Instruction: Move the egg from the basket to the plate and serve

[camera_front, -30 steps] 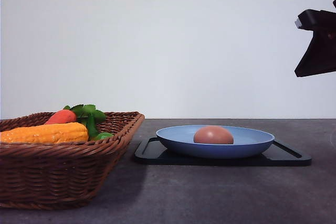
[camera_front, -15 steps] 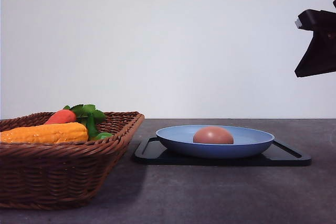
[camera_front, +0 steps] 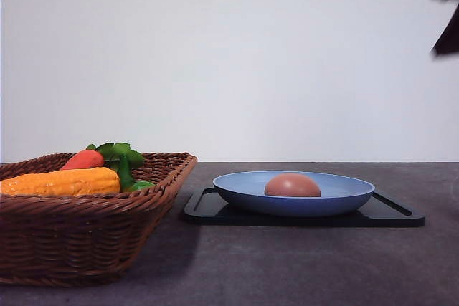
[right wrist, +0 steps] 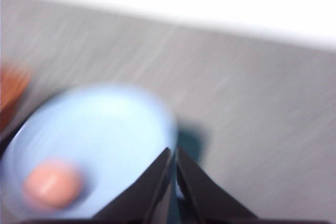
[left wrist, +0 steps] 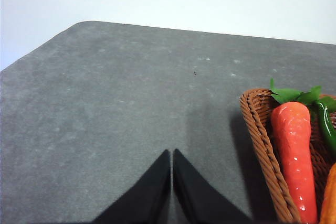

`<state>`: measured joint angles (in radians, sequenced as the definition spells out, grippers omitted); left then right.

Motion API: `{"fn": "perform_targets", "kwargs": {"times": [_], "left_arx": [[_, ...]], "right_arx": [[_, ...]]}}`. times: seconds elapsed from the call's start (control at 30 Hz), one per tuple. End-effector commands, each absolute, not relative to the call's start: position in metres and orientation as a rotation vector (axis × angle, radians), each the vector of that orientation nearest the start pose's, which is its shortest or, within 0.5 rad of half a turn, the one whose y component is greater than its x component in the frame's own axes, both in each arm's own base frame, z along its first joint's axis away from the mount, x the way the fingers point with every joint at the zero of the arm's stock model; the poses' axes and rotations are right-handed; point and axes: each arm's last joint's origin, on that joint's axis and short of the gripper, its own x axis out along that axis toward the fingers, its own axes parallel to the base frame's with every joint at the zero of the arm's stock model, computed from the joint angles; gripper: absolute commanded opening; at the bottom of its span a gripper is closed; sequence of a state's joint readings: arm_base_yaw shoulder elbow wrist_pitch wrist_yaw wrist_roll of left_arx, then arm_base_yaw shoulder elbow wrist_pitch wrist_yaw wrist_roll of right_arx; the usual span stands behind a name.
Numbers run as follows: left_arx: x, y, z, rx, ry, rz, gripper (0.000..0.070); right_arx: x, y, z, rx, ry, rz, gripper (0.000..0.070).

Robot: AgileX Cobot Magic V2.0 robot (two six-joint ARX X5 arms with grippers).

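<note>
Right end effector (right wrist: 174, 153) sits at the bottom centre of its blurred wrist picture, its two dark fingers pressed tip to tip with nothing between them; in the front picture it is only a dark smear at the upper right corner. Left end effector (left wrist: 171, 153) is likewise closed and empty, low in the middle of its wrist picture, over bare grey bench (left wrist: 105, 108). Of the things on the bench, the brown woven wicker basket (camera_front: 86, 241) fills the lower left of the front picture, holding an orange corn cob (camera_front: 61, 181) and a red-orange carrot (camera_front: 84, 159) with green leaves. Right of it lies a flat black tray (camera_front: 387, 216), and on the tray stands the light blue plate (camera_front: 337, 195), just beside the basket's rim. The brownish-pink egg (camera_front: 292, 185) rests in the plate, near its rim.
</note>
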<state>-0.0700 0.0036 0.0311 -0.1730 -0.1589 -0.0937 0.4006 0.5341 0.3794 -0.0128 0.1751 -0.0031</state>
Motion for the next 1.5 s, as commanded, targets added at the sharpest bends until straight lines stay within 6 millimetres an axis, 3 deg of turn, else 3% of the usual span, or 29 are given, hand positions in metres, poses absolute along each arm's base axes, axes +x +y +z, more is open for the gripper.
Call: {"fn": "perform_targets", "kwargs": {"times": [0.0,0.13,0.27,0.7,0.93,1.47], "left_arx": [[0.096,-0.002,0.148,-0.077,0.172,0.1,0.0],[0.096,-0.002,0.148,-0.077,0.172,0.1,0.0],[0.096,-0.002,0.148,-0.077,0.172,0.1,0.0],[0.096,-0.002,0.148,-0.077,0.172,0.1,0.0],[0.096,-0.002,0.148,-0.077,0.172,0.101,0.0],[0.096,-0.002,0.148,-0.077,0.172,0.1,0.0]], "right_arx": [[0.123,0.043,0.251,-0.097,0.088,0.199,0.0],[0.107,0.027,0.26,-0.072,-0.032,0.114,0.0],[0.097,0.016,0.254,-0.061,-0.087,0.037,0.0],[0.099,0.009,0.175,0.064,0.018,0.029,0.0],[0.099,0.01,0.15,0.115,0.181,0.018,0.0],[0.098,0.009,0.148,0.115,0.204,0.003,0.0]]}}
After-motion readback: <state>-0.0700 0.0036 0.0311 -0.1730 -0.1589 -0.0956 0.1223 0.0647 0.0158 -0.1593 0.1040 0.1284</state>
